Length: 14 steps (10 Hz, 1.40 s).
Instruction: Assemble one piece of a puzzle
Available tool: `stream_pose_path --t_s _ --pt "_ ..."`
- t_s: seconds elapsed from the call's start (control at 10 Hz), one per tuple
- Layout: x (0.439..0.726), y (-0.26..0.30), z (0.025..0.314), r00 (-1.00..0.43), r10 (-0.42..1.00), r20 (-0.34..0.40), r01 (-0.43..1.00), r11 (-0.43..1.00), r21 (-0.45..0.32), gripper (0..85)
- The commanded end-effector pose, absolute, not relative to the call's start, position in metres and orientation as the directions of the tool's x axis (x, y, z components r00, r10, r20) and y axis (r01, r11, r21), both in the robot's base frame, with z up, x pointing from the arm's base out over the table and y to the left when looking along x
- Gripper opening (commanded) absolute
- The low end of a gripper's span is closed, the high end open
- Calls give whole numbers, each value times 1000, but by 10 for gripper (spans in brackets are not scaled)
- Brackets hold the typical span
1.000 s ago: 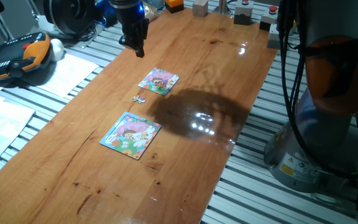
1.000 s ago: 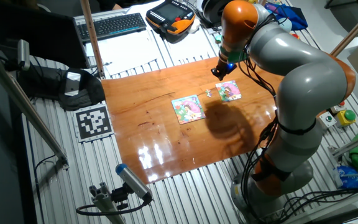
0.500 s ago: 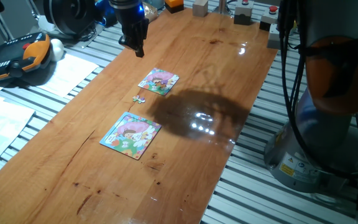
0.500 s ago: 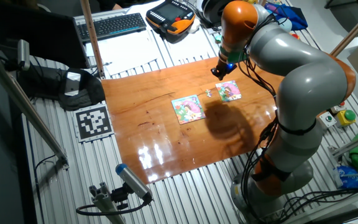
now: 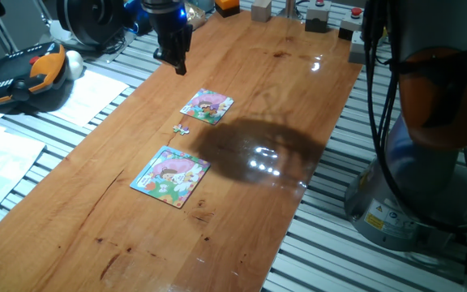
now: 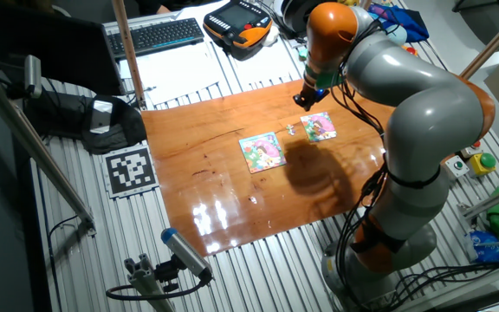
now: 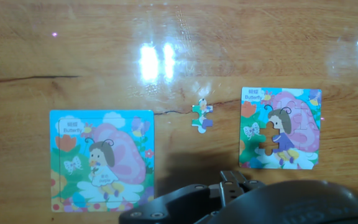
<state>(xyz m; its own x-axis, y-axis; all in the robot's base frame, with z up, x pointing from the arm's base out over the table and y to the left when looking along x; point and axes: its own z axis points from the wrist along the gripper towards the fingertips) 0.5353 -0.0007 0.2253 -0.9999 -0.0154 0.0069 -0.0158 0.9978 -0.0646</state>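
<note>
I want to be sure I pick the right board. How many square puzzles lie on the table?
2. The smaller puzzle, with a gap in its picture, lies nearer the gripper; the larger blue-bordered puzzle lies farther along the table. The loose piece sits between them.

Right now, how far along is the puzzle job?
Nothing looks done yet. The piece lies loose on the table, between the two puzzles, and the smaller puzzle still shows a gap. The gripper hangs high, holding nothing. Picking up and fitting the piece remain.

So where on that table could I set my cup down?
Bare wood lies in front of the larger puzzle and along the side under the arm's shadow. It is crowded only around the piece, between the two puzzles.
</note>
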Motion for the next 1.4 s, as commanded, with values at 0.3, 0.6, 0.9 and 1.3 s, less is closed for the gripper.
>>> stream_pose_path --t_s 0.3,0.6,0.9,1.3 --pt "555 2 208 -1000 -14 8 -14 998 -66 0" --pt "562 4 196 -1000 -5 4 -5 998 -63 0" --pt "570 -1 174 -1000 -1 -7 0 999 -54 0" --pt "573 5 148 -1000 18 -4 18 999 -43 0"
